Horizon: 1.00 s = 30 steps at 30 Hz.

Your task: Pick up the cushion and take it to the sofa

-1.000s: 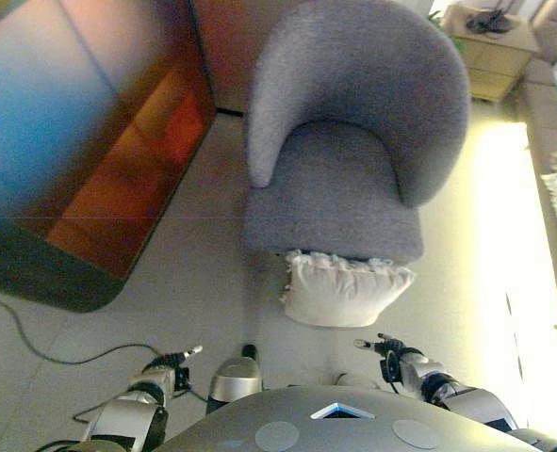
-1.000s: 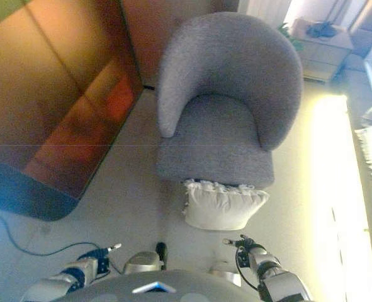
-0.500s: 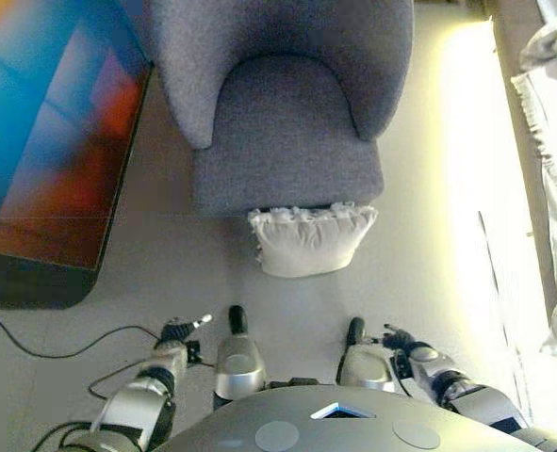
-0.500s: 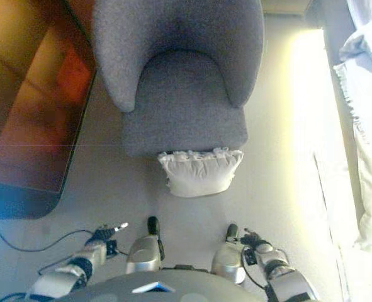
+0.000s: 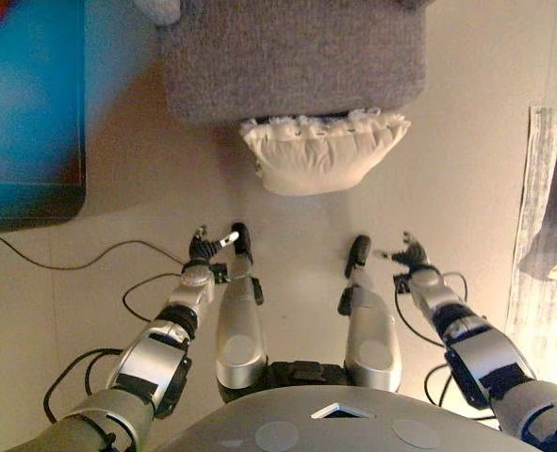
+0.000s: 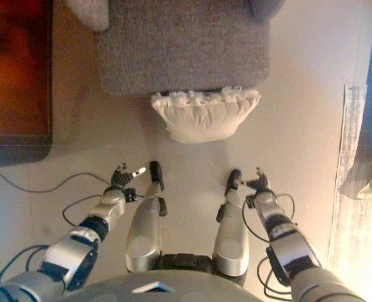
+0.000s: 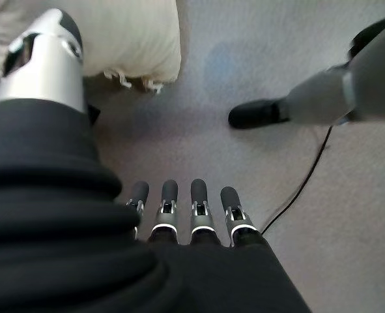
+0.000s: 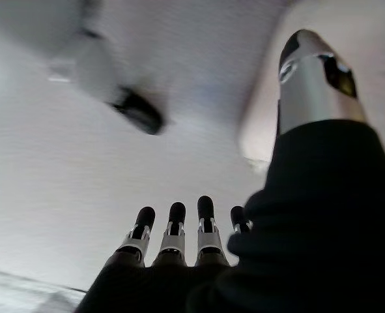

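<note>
Your left hand [image 5: 203, 252] hovers low over the pale floor [image 5: 118, 207] with its fingers [image 7: 169, 199] straight and nothing in them. Your right hand [image 5: 412, 256] hangs the same way on the other side, fingers [image 8: 176, 222] extended, thumb apart, empty. Both are well apart from the cushion.

The cream, ruffle-edged fabric cushion [image 5: 320, 155] lies on the floor ahead of you, between the two hands in line, its frilled top edge touching the front of the grey upholstered armchair [image 5: 292, 56]. You see only the chair's seat front; its back and arms are cut off by the frame. In the left wrist view only a corner of the cushion [image 7: 127, 39] shows past the thumb; in the right wrist view it is a pale blur.

A dark, glossy flat panel [image 5: 24, 104] lies on the floor to your left, partly out of frame. At the right edge a pale cloth [image 5: 542, 188] hangs down; you cannot tell what it belongs to.

Compared with a second ago, the camera has tipped down: the chair's back has left the view, and both arms now reach further down.
</note>
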Motion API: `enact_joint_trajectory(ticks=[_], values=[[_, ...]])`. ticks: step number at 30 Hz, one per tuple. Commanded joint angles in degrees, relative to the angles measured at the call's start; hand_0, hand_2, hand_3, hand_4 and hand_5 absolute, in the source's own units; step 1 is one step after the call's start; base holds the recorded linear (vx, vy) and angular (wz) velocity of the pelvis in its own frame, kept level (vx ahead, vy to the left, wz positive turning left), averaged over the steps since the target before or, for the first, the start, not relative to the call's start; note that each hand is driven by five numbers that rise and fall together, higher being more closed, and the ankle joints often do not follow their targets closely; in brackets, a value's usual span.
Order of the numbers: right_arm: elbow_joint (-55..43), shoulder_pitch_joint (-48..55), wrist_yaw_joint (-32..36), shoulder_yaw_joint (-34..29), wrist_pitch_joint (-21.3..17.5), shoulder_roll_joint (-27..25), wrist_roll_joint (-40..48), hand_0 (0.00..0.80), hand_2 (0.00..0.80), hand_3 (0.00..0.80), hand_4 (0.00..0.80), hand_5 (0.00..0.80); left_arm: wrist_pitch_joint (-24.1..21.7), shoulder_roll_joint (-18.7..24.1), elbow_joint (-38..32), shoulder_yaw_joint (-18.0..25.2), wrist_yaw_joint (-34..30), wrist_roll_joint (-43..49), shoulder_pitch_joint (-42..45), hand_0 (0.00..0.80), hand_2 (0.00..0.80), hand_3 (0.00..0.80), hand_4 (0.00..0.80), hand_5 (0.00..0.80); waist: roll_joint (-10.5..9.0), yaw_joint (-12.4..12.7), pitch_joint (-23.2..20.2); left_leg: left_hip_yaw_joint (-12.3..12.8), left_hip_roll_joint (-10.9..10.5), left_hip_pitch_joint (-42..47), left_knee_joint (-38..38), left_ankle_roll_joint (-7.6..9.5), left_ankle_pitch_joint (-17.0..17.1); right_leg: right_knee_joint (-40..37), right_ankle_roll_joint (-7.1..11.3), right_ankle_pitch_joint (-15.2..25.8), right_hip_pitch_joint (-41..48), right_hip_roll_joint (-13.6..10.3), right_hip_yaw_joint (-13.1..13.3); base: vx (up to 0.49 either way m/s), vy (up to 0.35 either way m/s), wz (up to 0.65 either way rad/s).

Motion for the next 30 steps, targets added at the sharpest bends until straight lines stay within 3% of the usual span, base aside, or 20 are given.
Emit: enact_joint_trajectory(ticks=[1, 6, 11, 22, 30], values=[[-5.5, -3.7, -6.1, 1.2, -3.5, -2.6, -0.2, 0.000, 0.000, 0.000, 0.000, 0.000, -2.5, 1.4, -2.1, -1.1, 4.6, -3.1, -4.9, 0.000, 0.000, 0.000, 0.000, 0.000, -2.54, -0.9, 2.7, -2.7, -2.1, -8.0, 6.8, 1.63, -4.8, 6.8, -2.13, -6.6, -6.1, -1.6, 2.4, -0.006, 0.079, 0.03], [-10.5, -6.2, -12.7, 0.0, -5.2, -5.0, 0.7, 0.000, 0.000, 0.000, 0.000, 0.000, -6.2, 3.5, -4.9, -0.7, 8.7, -2.3, -9.3, 0.000, 0.000, 0.000, 0.000, 0.000, -2.96, -1.1, 3.6, -3.0, -3.4, -14.6, 8.6, 2.31, -4.9, 10.4, -1.46, -6.4, -13.6, -2.1, 3.7, 0.008, 0.019, 0.09], [-13.5, -8.7, -15.7, -1.0, -4.9, -8.5, 1.8, 0.000, 0.000, 0.000, 0.000, 0.000, -7.3, 6.4, -7.8, -1.6, 12.0, -0.2, -13.5, 0.000, 0.000, 0.000, 0.000, 0.000, -2.77, -1.6, 3.6, -3.0, -3.3, -20.6, 9.2, 2.58, -4.6, 11.3, -1.15, -5.5, -20.6, -2.1, 4.5, 0.027, 0.003, 0.14], [-10.7, -15.9, -23.6, -3.3, -3.8, -13.6, 3.2, 0.000, 0.000, 0.000, 0.000, 0.000, -8.1, 11.6, -6.6, -2.1, 13.9, 4.1, -21.3, 0.000, 0.000, 0.000, 0.000, 0.000, -1.95, -2.0, 3.6, -3.3, -2.6, -32.1, 12.1, 2.87, -5.0, 14.7, -0.92, -5.7, -32.8, -1.9, 5.2, 0.039, -0.011, 0.02], [-8.3, -23.1, -21.2, -2.6, -6.2, -16.3, 6.7, 0.000, 0.000, 0.000, 0.000, 0.000, -7.4, 14.6, -5.8, -4.5, 11.7, 7.0, -27.6, 0.000, 0.000, 0.000, 0.000, 0.000, -0.66, -2.7, 3.6, -3.4, -2.1, -39.1, 14.4, 2.93, -5.6, 18.3, -1.17, -6.0, -41.3, -1.6, 6.9, 0.000, 0.000, -0.01]])
